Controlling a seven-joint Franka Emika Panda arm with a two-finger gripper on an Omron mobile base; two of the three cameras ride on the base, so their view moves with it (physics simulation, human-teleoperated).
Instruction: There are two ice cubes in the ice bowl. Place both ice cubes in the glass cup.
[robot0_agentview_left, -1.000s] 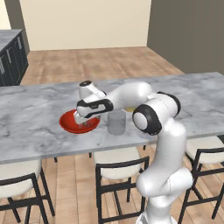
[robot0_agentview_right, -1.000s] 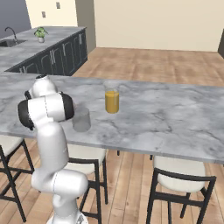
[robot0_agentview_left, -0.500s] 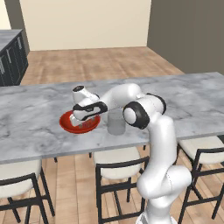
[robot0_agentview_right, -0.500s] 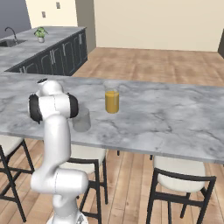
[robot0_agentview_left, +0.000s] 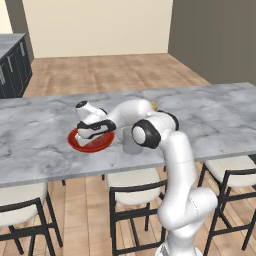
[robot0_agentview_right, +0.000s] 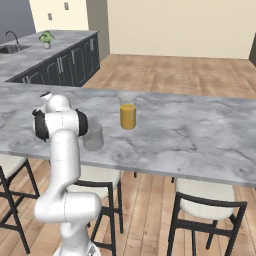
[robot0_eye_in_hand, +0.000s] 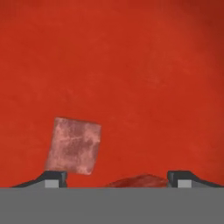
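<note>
Ice cube lies on the floor of the red ice bowl, off toward one fingertip, not centred. Gripper hangs low, jaws spread wide around a dark red lump — closing now might nudge either cube aside, missing both.
</note>
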